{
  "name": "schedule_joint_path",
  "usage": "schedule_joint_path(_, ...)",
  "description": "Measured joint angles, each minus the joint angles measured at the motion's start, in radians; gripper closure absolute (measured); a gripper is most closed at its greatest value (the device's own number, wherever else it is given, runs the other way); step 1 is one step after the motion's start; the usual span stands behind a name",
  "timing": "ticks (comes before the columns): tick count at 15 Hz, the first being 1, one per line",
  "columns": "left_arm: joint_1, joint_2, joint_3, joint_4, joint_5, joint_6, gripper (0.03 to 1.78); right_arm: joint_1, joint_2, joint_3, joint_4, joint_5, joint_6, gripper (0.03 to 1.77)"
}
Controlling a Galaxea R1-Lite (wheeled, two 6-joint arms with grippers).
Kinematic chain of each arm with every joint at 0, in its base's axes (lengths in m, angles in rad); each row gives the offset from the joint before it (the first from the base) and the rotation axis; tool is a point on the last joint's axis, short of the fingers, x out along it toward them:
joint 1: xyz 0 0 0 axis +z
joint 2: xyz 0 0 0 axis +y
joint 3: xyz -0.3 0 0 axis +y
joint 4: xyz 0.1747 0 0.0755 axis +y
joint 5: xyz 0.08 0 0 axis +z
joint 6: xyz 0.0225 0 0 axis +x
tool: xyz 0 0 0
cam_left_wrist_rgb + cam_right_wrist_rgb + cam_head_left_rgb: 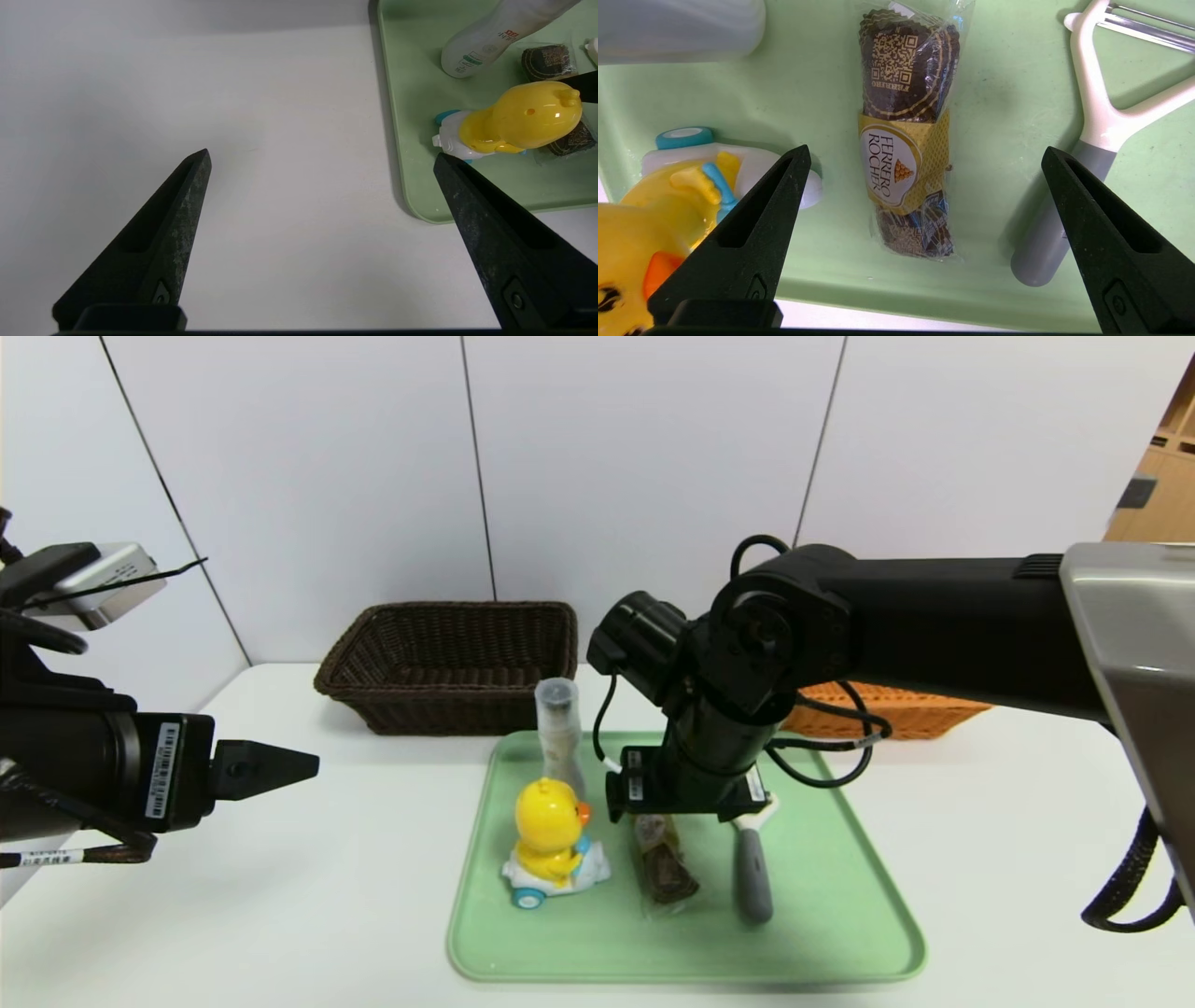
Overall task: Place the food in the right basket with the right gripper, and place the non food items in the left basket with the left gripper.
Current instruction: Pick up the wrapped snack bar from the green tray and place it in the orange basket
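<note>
The food (pixel 903 140), a wrapped dark chocolate pack with a white oval label, lies on the green tray (pixel 840 915) between the duck toy (pixel 551 840) and the grey-handled peeler (pixel 752 877). My right gripper (pixel 924 150) hangs open just above the food, one finger on either side, touching nothing. A clear bottle (pixel 558 737) stands behind the duck. My left gripper (pixel 271 768) is open and empty over the bare table left of the tray. The dark left basket (pixel 448 663) sits at the back. The orange right basket (pixel 896 714) is mostly hidden behind my right arm.
The white table (pixel 308 896) runs to a wall close behind the baskets. In the right wrist view the duck (pixel 668 200) and the peeler (pixel 1092 140) lie close outside the open fingers.
</note>
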Motion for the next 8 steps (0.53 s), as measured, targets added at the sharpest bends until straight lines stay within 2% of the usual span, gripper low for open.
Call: schedule_joint_path(8, -0.001, 0.012, -0.008, -0.009, 0.0, 0.002, 0.12, 0.003, 0.04, -0.001, 0.0, -0.01, -0.009, 0.09)
